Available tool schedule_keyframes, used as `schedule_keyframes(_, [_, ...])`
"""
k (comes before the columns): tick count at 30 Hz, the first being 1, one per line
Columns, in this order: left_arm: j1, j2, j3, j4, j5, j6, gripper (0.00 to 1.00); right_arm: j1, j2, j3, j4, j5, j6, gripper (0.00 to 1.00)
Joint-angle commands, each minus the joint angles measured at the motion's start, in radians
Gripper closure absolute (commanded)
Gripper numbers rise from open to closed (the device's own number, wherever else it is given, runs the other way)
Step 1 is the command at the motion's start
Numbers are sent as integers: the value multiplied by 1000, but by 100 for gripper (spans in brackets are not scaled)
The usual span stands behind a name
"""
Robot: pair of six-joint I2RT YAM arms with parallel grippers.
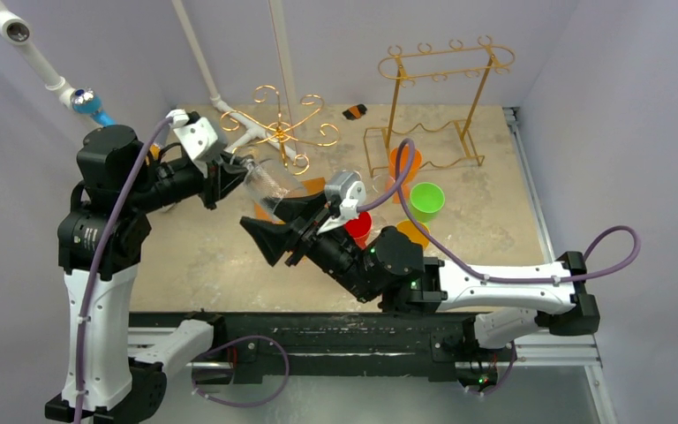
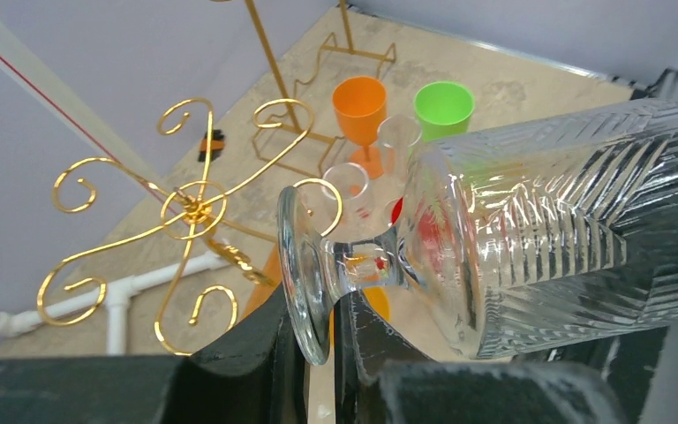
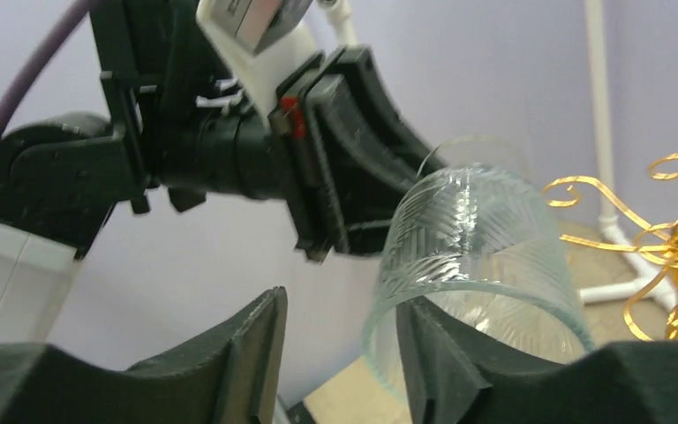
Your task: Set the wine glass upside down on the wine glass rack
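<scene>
A clear ribbed wine glass (image 1: 269, 181) lies sideways in the air, its foot to the left. My left gripper (image 1: 234, 172) is shut on the rim of the foot; in the left wrist view the glass (image 2: 530, 230) runs off to the right from my left gripper (image 2: 322, 327). My right gripper (image 1: 269, 221) is open at the glass's mouth. In the right wrist view one finger (image 3: 450, 353) sits inside the rim of the glass (image 3: 477, 238) and the other finger (image 3: 229, 353) is outside; the right gripper (image 3: 340, 353) is not closed on it. A gold scrolled rack (image 1: 282, 124) stands just behind the glass.
A taller gold rack (image 1: 441, 88) stands at the back right. An orange goblet (image 1: 403, 163), a green cup (image 1: 426, 199) and a red cup (image 1: 359, 227) stand near it. A white pipe (image 1: 229, 115) lies by the scrolled rack. A small black and orange object (image 1: 354, 111) lies at the back wall.
</scene>
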Motion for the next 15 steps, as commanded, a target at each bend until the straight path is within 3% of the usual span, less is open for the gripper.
schedule_keyframes(1, [5, -8, 40, 48, -136, 159, 100, 20, -40, -39, -30, -57, 127, 39])
schedule_keyframes(7, [5, -41, 14, 101, -215, 284, 100, 17, -72, -26, -110, -54, 171, 27])
schedule_keyframes(15, [5, -75, -5, 166, -215, 332, 100, -12, -76, 36, -283, -71, 257, 20])
